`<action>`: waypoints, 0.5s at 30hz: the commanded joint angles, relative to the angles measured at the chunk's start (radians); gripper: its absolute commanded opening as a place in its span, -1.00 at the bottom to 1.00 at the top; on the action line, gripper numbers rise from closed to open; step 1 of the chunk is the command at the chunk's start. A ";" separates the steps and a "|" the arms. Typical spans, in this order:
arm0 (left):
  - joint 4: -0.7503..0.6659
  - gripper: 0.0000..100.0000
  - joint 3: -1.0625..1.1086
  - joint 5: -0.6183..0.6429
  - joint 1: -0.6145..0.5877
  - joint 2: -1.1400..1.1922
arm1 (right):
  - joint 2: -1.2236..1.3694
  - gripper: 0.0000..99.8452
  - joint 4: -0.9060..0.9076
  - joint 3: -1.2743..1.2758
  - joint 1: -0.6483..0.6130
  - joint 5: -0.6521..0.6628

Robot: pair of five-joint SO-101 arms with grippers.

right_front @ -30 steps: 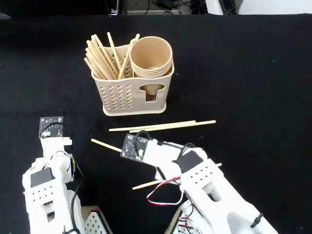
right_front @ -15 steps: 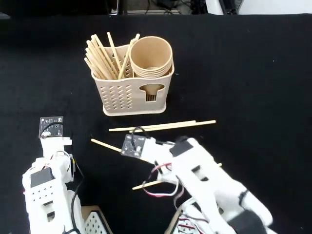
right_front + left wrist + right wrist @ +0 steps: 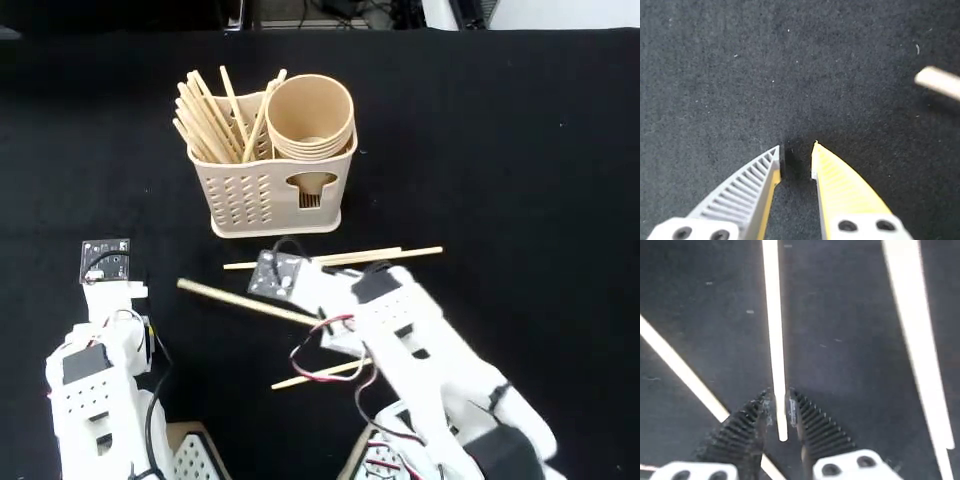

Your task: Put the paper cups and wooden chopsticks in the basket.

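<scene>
Gripping one pale wooden chopstick [image 3: 773, 340] by its end, the closed right hand [image 3: 778, 400] should tilt it upright over the far beige slotted basket [image 3: 265, 195].

Two loose chopsticks [image 3: 385, 254] lying just before the basket [image 3: 270, 205], basket top crowded, open table [image 3: 520, 180] on its right

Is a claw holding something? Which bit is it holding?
Yes. The right claw pinches one chopstick close to one end, and the rest sticks out in front. The left claw holds nothing.
</scene>
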 commanded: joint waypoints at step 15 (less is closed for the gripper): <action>-0.018 -0.75 0.002 -0.005 -0.010 0.002 | -0.203 -0.98 0.227 -0.036 0.555 0.647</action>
